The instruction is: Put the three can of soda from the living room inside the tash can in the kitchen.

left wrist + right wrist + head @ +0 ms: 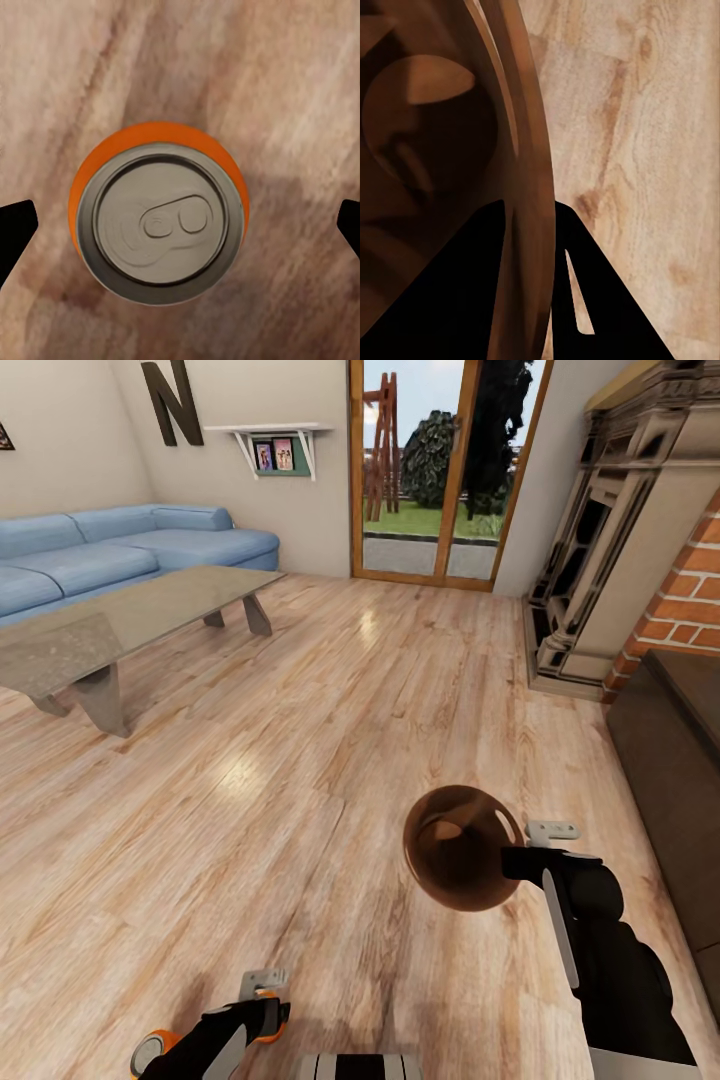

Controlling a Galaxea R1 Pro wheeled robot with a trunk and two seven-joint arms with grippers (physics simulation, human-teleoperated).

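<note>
Right gripper (pixel 529 225) pinches brown trash can (pixel 462 847) rim above wood floor (pixel 300 780); left gripper (pixel 180 229), jaws wide, straddles upright orange soda can (pixel 159 221).

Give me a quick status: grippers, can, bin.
Left gripper open, over upright can of soda on the wood floor. Right gripper shut on tash can rim. Nothing in the way.

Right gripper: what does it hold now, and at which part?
The right gripper holds the tash can by its rim, one finger inside the wall and one outside. The left gripper is open around a can of soda.
</note>
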